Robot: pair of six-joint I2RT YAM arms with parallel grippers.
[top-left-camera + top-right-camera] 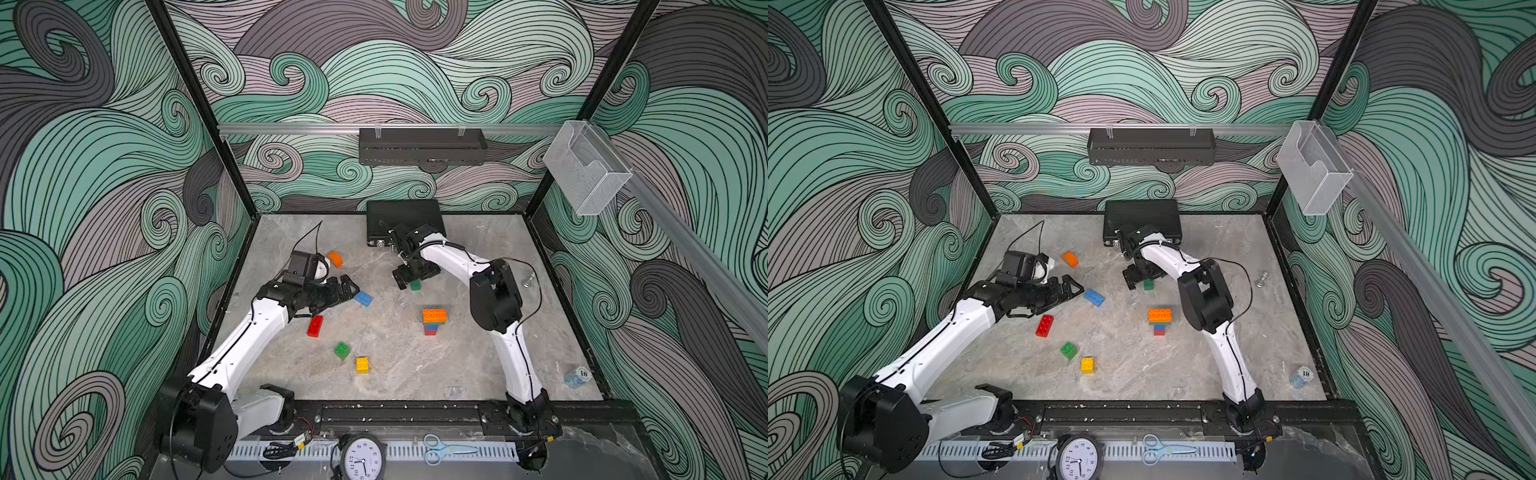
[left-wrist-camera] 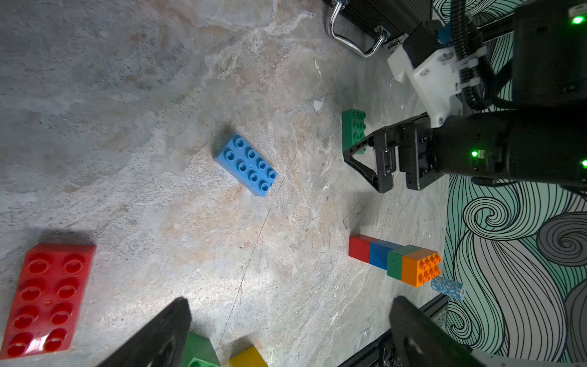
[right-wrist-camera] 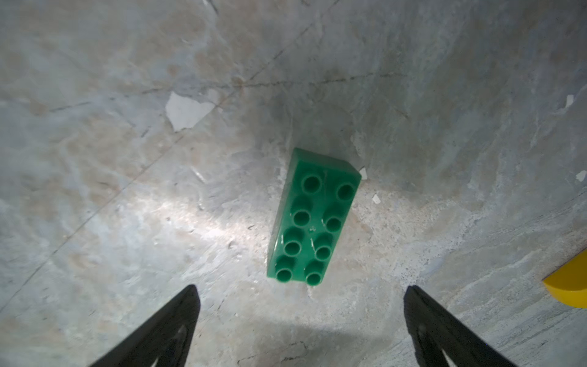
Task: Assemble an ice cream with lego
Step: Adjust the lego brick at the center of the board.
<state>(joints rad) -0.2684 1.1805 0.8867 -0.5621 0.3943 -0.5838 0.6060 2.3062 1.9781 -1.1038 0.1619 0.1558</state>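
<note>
Nearest the arm bases, a yellow square brick (image 1: 362, 365) and a green square brick (image 1: 342, 350) are lying on the table (image 1: 415, 374), nearer than the brick stack (image 1: 434, 320) and toward its left-arm side. A red oblong brick (image 1: 315, 326) is lying about level with the stack. Just beyond it, the left jaws are standing wide and empty, tips just beside a blue oblong brick (image 1: 363, 298). Beyond the stack, the right jaws are hovering wide over a green oblong brick (image 3: 313, 219), which is lying studs up just ahead of the tips, untouched. Farther still, a black briefcase (image 1: 403, 220) is sitting shut, contents hidden.
</note>
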